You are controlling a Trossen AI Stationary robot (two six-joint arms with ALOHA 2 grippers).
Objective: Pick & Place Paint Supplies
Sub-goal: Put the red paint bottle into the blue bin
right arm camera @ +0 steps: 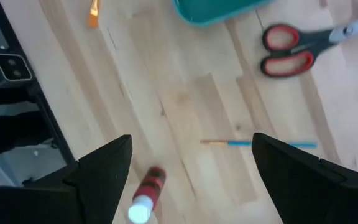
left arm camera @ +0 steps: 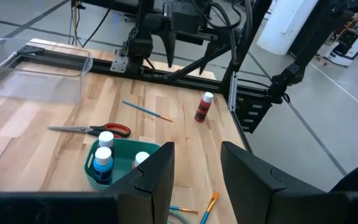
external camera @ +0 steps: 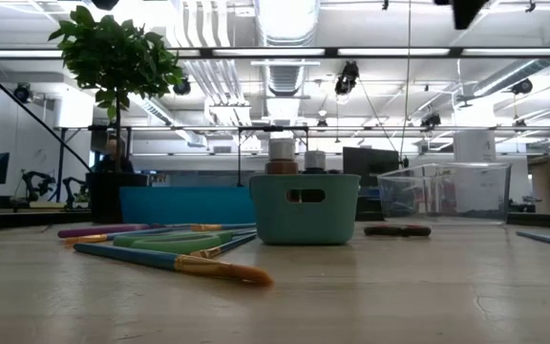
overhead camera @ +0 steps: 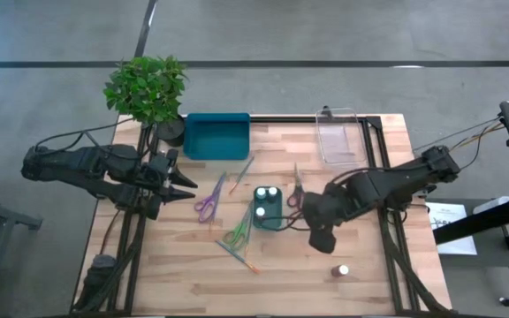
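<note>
Overhead, the right gripper (right arm camera: pixel 191 168) (fingers spread wide, empty) hovers near a round white-capped pot (right arm camera: pixel 146 198) on plank wood.

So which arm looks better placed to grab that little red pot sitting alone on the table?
The right arm, probably. Its open gripper hangs just beside the red pot, which shows between its fingers in the wrist view. The left gripper waits across the table, beyond the teal bin.

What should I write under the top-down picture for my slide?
Right gripper hangs open above the table between the teal tub holding three pots and a fourth pot; left gripper waits by the plant.
</note>
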